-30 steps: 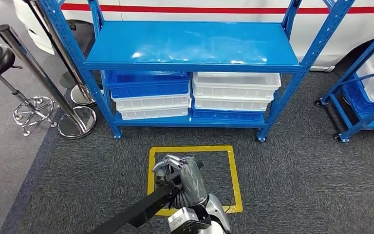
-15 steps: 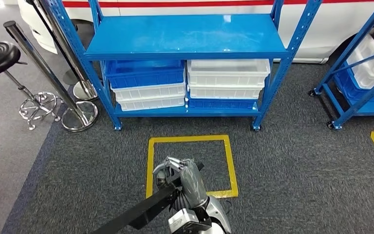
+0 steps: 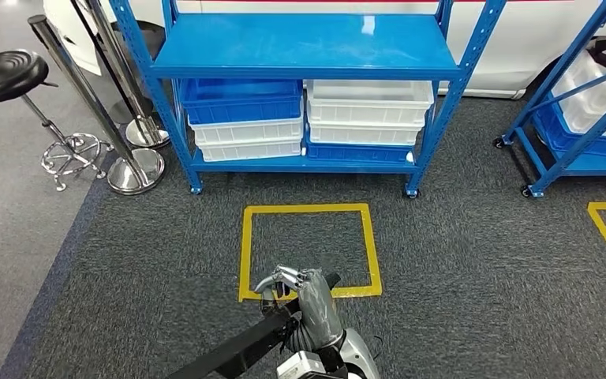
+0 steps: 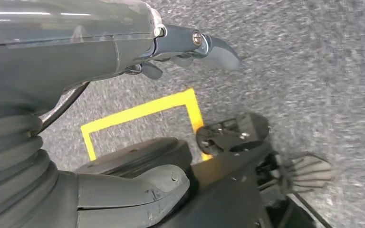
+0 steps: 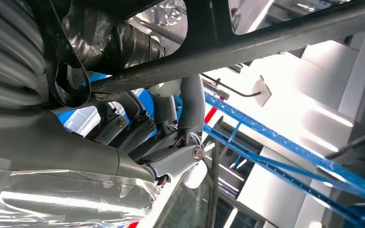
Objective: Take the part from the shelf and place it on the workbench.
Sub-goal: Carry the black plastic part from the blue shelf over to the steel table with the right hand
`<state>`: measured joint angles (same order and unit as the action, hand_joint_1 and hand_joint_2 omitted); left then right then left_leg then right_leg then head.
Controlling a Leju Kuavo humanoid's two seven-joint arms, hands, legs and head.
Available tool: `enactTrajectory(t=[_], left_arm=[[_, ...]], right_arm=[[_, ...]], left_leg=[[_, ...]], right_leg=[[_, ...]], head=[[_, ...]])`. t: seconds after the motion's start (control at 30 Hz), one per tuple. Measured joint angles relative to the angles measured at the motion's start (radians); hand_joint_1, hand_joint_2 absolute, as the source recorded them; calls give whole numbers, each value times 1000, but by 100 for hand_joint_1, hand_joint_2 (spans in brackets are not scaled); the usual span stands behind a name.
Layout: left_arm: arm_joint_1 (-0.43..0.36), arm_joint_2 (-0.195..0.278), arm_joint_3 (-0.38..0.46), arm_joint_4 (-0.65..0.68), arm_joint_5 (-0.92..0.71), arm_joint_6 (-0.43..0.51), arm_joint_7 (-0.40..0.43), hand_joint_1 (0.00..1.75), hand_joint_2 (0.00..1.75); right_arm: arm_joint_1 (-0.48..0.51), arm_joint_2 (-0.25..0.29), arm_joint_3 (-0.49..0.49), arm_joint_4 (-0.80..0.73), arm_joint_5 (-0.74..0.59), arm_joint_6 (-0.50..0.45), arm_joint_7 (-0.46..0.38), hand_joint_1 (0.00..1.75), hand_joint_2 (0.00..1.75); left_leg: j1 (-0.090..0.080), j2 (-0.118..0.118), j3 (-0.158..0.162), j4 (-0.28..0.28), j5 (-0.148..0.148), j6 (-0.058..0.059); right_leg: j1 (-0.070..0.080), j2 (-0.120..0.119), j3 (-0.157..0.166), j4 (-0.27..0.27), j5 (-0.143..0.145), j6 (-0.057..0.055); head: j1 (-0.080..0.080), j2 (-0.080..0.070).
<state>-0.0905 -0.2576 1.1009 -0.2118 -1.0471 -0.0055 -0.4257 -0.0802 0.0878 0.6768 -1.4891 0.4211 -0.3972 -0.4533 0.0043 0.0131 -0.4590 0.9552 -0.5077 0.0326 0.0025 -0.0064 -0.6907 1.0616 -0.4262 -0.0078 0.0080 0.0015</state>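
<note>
The part is a long black bar [image 3: 241, 351] running from the hand down toward the bottom left of the head view. My right hand [image 3: 304, 296] grips its upper end low in the middle of that view, over the near edge of a yellow floor square [image 3: 242, 253]. In the right wrist view the dark fingers [image 5: 138, 128] curl around the bar [image 5: 266, 40]. In the left wrist view my left hand [image 4: 123, 118] has its fingers [image 4: 214, 45] stretched out and thumb [image 4: 138, 190] apart, nothing between them, with the bar [image 4: 228, 185] just beside the thumb.
A blue shelf rack [image 3: 300, 47] stands ahead, its top board bare, with blue and white bins [image 3: 363, 110] below. A second blue rack [image 3: 584, 103] stands at right, a black stool [image 3: 8, 75] and chrome posts [image 3: 87, 95] at left. Grey carpet lies all around.
The whole picture has shifted: rack and yellow square sit higher and farther off, so the camera has moved back. My right hand keeps the same hold on the bar.
</note>
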Motion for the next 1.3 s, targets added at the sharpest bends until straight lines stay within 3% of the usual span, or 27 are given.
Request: enactTrajectory(t=[0.07,0.1,0.13,0.2,0.23,0.27,0.33,0.37,0.43,0.47,0.5,0.6,0.63,0.67,0.7,0.77,0.83,0.87,0.9,0.97,1.0,1.1,1.13,1.17,1.23,1.27,1.3], left_arm=[[-1,1,-6,0,5,0,-26,0,175],[-2,1,-8,0,9,0,-37,0,175],[-3,2,-9,0,14,-1,-46,0,175],[-4,2,-10,0,23,-3,-56,0,175],[-4,2,-10,0,29,-4,-57,0,175],[-5,2,-10,0,38,-2,-57,0,175],[-4,-2,-6,0,59,14,-53,0,175],[-4,-5,-2,0,69,26,-49,0,175],[0,-10,6,0,78,38,-37,0,175],[1,-8,9,0,80,36,-30,0,175],[3,-6,11,0,81,31,-24,0,175],[4,6,21,0,86,21,-20,0,175],[3,9,24,0,86,21,-22,0,175],[2,12,26,0,86,20,-25,0,175],[1,15,27,0,87,20,-28,0,175],[0,20,29,0,87,20,-33,0,175],[-4,25,29,0,86,20,-40,0,175],[-6,27,29,-1,85,20,-44,0,175],[-8,28,29,-1,83,20,-48,0,175],[-8,29,29,-1,75,20,-48,0,175],[-7,29,29,-1,71,20,-46,0,175],[-7,31,29,-1,64,19,-43,0,175],[-7,31,29,-1,63,18,-44,0,175],[-7,31,29,-1,62,18,-46,0,175],[-9,31,29,-1,60,18,-51,0,175],[-10,31,28,-1,58,18,-52,0,175],[-12,31,28,-1,56,18,-54,0,175]], right_arm=[[3,-4,0,-3,2,2,2,175,175],[3,-4,0,-4,2,3,3,175,175],[3,-5,0,-4,2,4,3,175,175],[3,-5,0,-5,0,4,2,175,175],[3,-5,0,-7,-1,4,1,175,175],[4,-5,0,-10,-2,4,-1,175,175],[7,-6,-1,-19,-2,-2,-9,175,175],[10,-7,-2,-25,-2,-8,-15,175,175],[19,-10,-5,-36,0,-19,-25,175,175],[23,-10,-7,-40,0,-25,-28,175,175],[27,-11,-9,-45,2,-30,-31,175,175],[35,-11,-14,-55,6,-40,-39,175,175],[36,-11,-15,-56,6,-40,-42,175,175],[36,-12,-15,-57,7,-40,-45,175,175],[37,-12,-15,-57,7,-40,-46,175,175],[39,-13,-16,-59,7,-38,-48,175,175],[40,-13,-16,-63,7,-34,-51,175,175],[41,-13,-16,-65,7,-33,-55,175,175],[41,-14,-16,-66,7,-31,-60,175,175],[44,-18,-16,-66,6,-32,-75,175,175],[47,-21,-16,-68,6,-33,-83,175,175],[56,-29,-17,-72,6,-42,-99,175,175],[57,-30,-17,-72,6,-47,-102,175,175],[58,-30,-17,-73,6,-52,-103,175,175],[59,-30,-18,-77,9,-64,-105,175,175],[60,-30,-18,-80,12,-69,-106,175,175],[60,-30,-19,-83,16,-75,-107,175,175]], left_leg=[[1,4,-35,4,26,10],[0,5,-54,8,39,10],[0,5,-75,14,52,9],[1,7,-120,31,75,4],[1,7,-142,41,84,0],[0,6,-162,52,92,-5],[-1,5,-184,67,107,-17],[-1,4,-189,68,117,-23],[3,4,-194,63,134,-37],[4,1,-200,69,123,-43],[6,-1,-210,89,91,-48],[8,-4,-244,253,-66,-59],[8,-4,-246,311,-87,-60],[8,-4,-236,347,-79,-60],[7,-4,-212,351,-52,-57],[4,-5,-112,258,-9,-44],[-3,-6,19,86,-36,-28],[-8,-7,60,23,-56,-23],[-11,-7,78,-12,-63,-19],[-9,-4,60,-22,-39,-9],[-6,-2,45,-25,-22,-2],[-3,5,-12,-17,22,11],[-3,6,-34,-9,34,10],[-3,7,-57,0,45,9],[-3,9,-104,22,63,5],[-3,10,-124,34,70,1],[-4,9,-142,46,77,-3]], right_leg=[[-6,2,-29,104,-109,7],[-8,2,-38,166,-144,11],[-11,2,-40,218,-151,14],[-16,2,-6,247,-97,19],[-19,2,36,212,-69,20],[-19,2,92,148,-69,19],[-16,4,185,13,-112,13],[-12,5,205,-25,-132,7],[-10,4,197,-38,-120,-8],[-11,2,186,-40,-107,-18],[-13,0,174,-43,-93,-27],[-11,-1,120,-43,-48,-40],[-9,-1,100,-41,-33,-40],[-7,-2,80,-39,-19,-39],[-6,-2,60,-36,-6,-39],[-3,-1,28,-31,20,-36],[1,-2,13,-29,42,-29],[0,-4,11,-31,54,-25],[0,-5,10,-36,67,-19],[-1,-3,3,-43,78,-7],[-2,1,-6,-31,54,-2],[-9,6,-42,119,-106,10],[-10,6,-50,186,-139,13],[-11,6,-50,236,-142,16],[-13,6,-7,247,-95,17],[-14,6,40,202,-73,16],[-14,6,99,130,-75,14]], head=[[0,0],[0,0],[0,0],[0,0],[0,0],[0,0],[-1,0],[-1,0],[-1,0],[-1,0],[-1,0],[-2,0],[-2,0],[-2,0],[-2,0],[-2,0],[-1,0],[-1,0],[-1,0],[-1,0],[-1,0],[0,0],[0,0],[0,0],[0,0],[0,0],[0,0]])
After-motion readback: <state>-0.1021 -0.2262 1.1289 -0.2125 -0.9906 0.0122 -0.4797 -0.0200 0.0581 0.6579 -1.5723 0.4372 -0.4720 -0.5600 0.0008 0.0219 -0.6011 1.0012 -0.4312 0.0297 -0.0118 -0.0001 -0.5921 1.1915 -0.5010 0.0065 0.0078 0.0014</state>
